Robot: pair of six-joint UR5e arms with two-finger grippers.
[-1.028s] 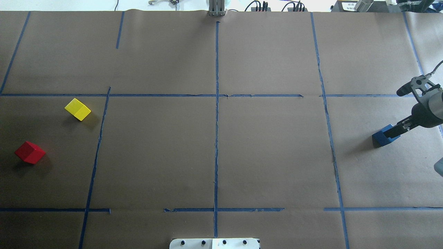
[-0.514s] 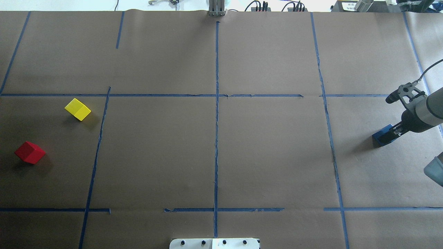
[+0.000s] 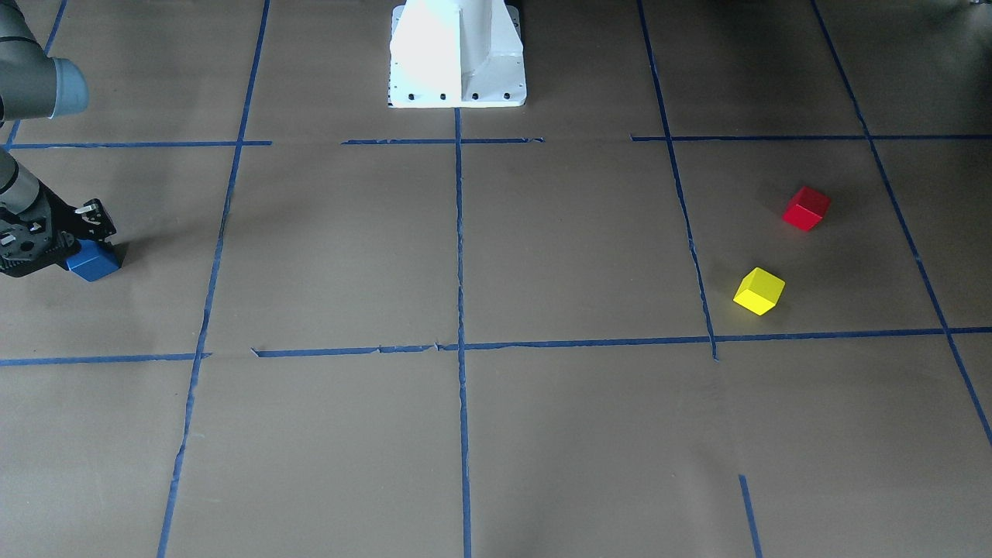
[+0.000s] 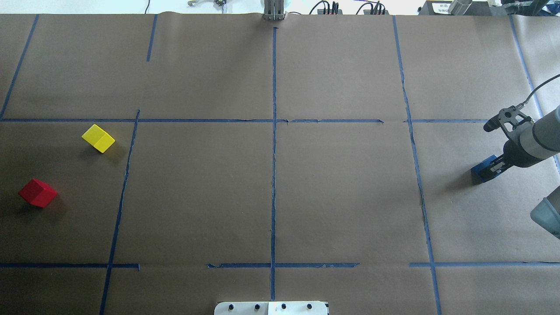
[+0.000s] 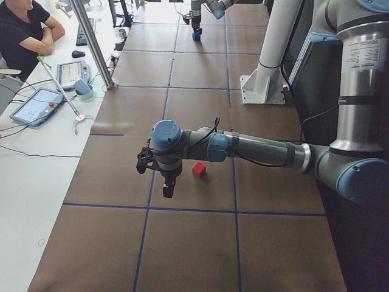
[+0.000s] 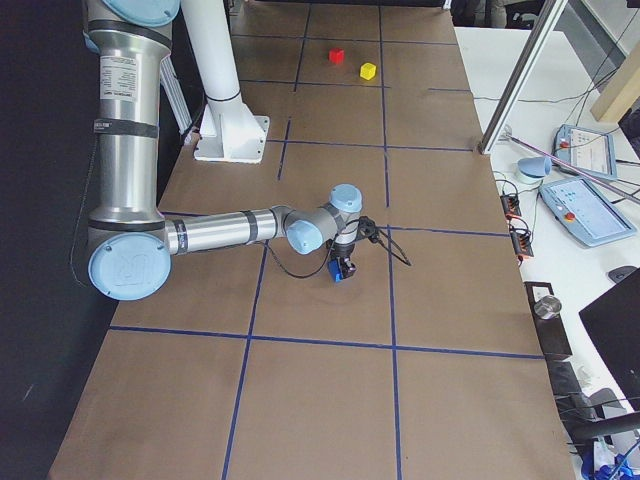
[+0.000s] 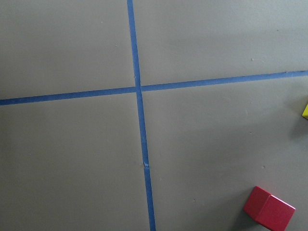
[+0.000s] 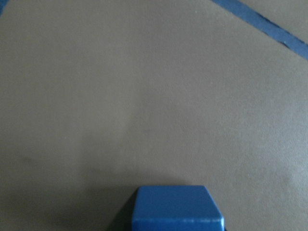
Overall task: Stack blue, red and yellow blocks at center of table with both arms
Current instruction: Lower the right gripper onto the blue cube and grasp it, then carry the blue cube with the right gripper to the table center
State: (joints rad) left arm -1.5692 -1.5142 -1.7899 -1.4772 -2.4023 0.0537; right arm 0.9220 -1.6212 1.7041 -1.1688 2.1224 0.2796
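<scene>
There are three blocks on the table [image 4: 341,197], one of each color. Two arms are there too.

Seen from above, the one blue block [image 4: 480,173] sits far out at 3 o'clock from the middle of the table. The right gripper [image 4: 494,166] is down low on it, with its fingers right at the block. I cannot tell if it is squeezing the block or just sitting around it. The block rests on the brown paper.

The one yellow block [image 4: 98,138] is far out at 9 o'clock. The one red block [image 4: 37,193] is even farther out, between 8 and 9 o'clock. The two are apart and do not touch.

The left gripper [image 5: 167,192] hangs above the table near the red block. I cannot tell if it is open or closed.

Blue tape lines [image 4: 274,175] cross the paper.
</scene>
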